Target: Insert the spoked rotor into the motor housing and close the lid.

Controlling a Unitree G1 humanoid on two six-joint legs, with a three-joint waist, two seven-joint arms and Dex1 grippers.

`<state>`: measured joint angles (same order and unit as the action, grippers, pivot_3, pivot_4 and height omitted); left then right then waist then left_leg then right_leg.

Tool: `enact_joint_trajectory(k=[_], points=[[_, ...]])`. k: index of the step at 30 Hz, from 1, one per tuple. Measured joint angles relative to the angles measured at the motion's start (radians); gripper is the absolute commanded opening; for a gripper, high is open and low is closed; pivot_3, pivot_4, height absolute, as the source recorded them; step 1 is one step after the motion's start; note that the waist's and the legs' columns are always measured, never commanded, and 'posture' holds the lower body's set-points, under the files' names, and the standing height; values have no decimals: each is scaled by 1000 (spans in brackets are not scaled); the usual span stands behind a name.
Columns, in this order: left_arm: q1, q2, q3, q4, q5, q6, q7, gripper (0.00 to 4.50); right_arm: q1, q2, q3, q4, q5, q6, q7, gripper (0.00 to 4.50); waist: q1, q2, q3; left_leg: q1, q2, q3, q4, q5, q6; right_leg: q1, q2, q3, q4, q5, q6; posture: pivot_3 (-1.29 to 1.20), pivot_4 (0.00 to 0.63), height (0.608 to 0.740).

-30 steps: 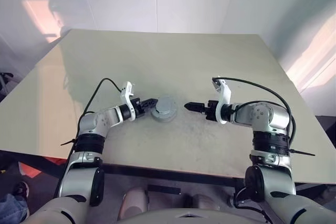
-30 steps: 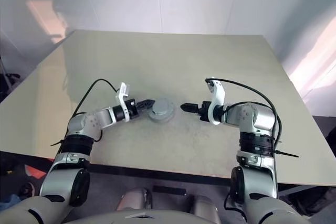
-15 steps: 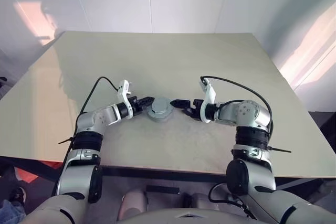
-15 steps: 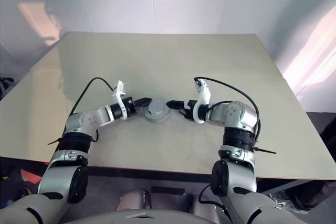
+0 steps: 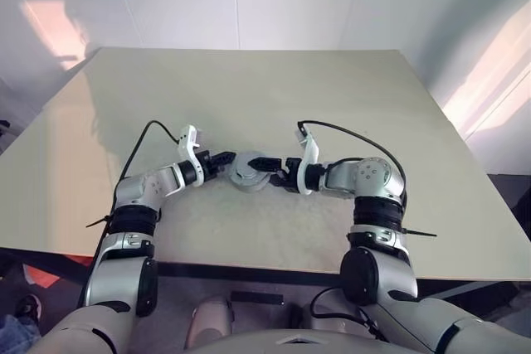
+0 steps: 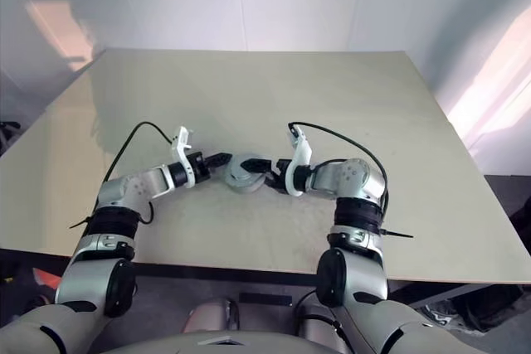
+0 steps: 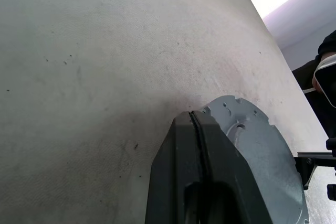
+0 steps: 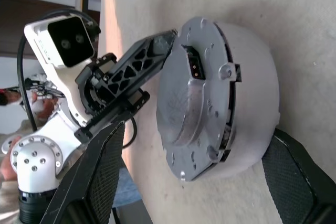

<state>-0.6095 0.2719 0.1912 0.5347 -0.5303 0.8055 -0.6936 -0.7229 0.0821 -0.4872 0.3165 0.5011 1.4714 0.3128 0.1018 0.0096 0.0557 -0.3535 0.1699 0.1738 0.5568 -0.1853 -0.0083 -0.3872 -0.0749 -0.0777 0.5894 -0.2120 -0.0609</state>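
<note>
Grey lid (image 8: 197, 98) between clenched left end effector (image 5: 222, 158) and released right end effector (image 5: 264, 165).

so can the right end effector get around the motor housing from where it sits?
Probably yes. The right end effector is open, one finger on each side of the motor housing. The shut left end effector touches only the left edge; the table is bare nearby.

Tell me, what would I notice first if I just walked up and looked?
Probably the round grey metal motor housing with its flat lid in the middle of the pale green table. Two robot arms meet at it: the shut left gripper touches its left edge, and the open right gripper has one black finger on each side of it.
</note>
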Motion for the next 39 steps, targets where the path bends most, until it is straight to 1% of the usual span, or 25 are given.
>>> enact_joint_trajectory(k=[7,10,15,16,31,32,33,39], points=[[-2,7,2,1,3,-4,0,0,-19,2,17,24,1,-62,-13,4447,-1,0,0,-1,0,0,0,0,0,0,0,0,0,0,0,0,0,740],[-2,8,3,2,4,-12,0,0,-18,0,31,24,2,-75,-13,3879,-1,0,0,-1,0,0,0,0,0,0,0,0,0,0,0,0,0,740],[-2,18,7,10,7,-20,0,0,-18,-12,36,24,14,-74,-10,2160,0,0,0,-1,0,0,0,0,0,0,0,0,0,0,0,0,0,740],[-3,18,7,11,7,-21,0,0,-18,-13,36,24,16,-75,-9,1995,1,0,0,-1,0,0,0,0,0,0,0,0,0,0,0,0,0,740],[-7,18,8,18,12,-28,7,0,-26,-26,49,41,27,-119,0,1989,6,0,0,-1,0,0,2,0,0,0,0,0,1,0,0,0,0,740],[-7,19,9,20,12,-29,7,0,-30,-28,52,41,32,-122,2,1865,6,0,0,-2,0,0,2,0,0,0,0,0,1,0,0,0,0,740],[-8,15,9,20,12,-31,6,0,-31,-30,56,42,32,-122,0,1580,6,0,0,-2,0,0,2,0,0,0,0,0,1,0,0,0,0,740],[-10,18,15,23,12,-36,8,0,-37,-31,35,66,44,-128,-18,1580,6,0,0,-3,0,0,3,0,0,-1,0,0,2,0,0,0,0,740]])
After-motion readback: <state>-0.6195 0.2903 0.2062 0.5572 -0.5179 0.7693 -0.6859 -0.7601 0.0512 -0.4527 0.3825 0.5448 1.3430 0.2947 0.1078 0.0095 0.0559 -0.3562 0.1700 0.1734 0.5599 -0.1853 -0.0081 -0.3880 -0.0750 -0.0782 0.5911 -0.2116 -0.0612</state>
